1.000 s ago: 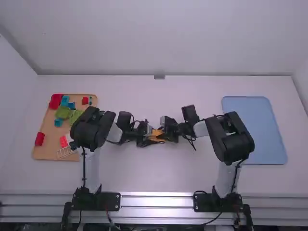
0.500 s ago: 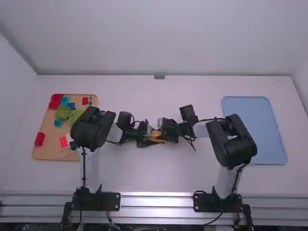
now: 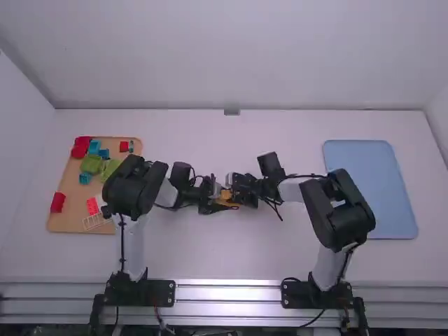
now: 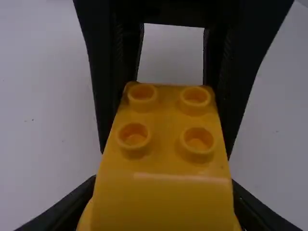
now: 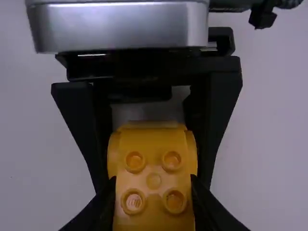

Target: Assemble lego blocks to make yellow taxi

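Between the two grippers in the high view is a yellow taxi piece (image 3: 226, 195). My left gripper (image 3: 215, 201) holds it from the left side, my right gripper (image 3: 239, 192) from the right. The left wrist view shows the yellow piece (image 4: 163, 120) with several round studs and a sloped front; my left gripper (image 4: 162, 192) is shut on it, and the right gripper's fingers flank its far end. In the right wrist view the studded yellow piece (image 5: 154, 180) has rounded sides, with my right gripper (image 5: 154, 192) shut on it. Its underside is hidden.
A brown tray (image 3: 68, 199) at the left carries red blocks (image 3: 58, 202), green blocks (image 3: 92, 164), blue blocks (image 3: 85, 178) and a white lattice piece (image 3: 96, 221). A light blue tray (image 3: 369, 189) lies at the right.
The right gripper has turned slightly on the yellow piece, and its forearm has shifted a little. My left arm has stayed still.
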{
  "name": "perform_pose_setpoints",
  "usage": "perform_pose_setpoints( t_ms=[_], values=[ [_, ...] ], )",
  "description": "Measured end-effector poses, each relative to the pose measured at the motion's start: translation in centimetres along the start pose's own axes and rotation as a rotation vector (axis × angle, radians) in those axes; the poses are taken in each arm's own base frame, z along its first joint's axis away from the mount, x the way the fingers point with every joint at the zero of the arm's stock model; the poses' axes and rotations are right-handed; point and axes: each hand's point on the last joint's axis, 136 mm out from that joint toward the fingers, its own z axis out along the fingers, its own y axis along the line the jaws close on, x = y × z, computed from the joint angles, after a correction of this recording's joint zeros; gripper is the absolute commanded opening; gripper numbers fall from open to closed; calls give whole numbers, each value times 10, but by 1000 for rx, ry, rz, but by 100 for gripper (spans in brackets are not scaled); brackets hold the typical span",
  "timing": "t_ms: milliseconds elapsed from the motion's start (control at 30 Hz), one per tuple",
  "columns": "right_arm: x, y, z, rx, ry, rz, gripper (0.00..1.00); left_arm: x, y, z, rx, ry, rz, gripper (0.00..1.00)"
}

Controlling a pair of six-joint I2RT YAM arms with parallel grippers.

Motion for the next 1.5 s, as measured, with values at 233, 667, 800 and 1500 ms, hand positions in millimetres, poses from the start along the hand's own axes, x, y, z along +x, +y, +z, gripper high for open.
perform_pose_setpoints(
  t_ms=[233,667,800,1500],
  values=[
    [1,0,1,6,18,-6,5,0,0,0,1,0,0,40],
    [0,-2,1,12,14,-13,13,0,0,0,0,0,0,40],
    [-1,-3,1,17,7,-18,18,0,0,0,-2,1,1,39],
    [1,0,5,9,-30,-18,44,-1,-2,4,6,4,-8,38]
  ],
)
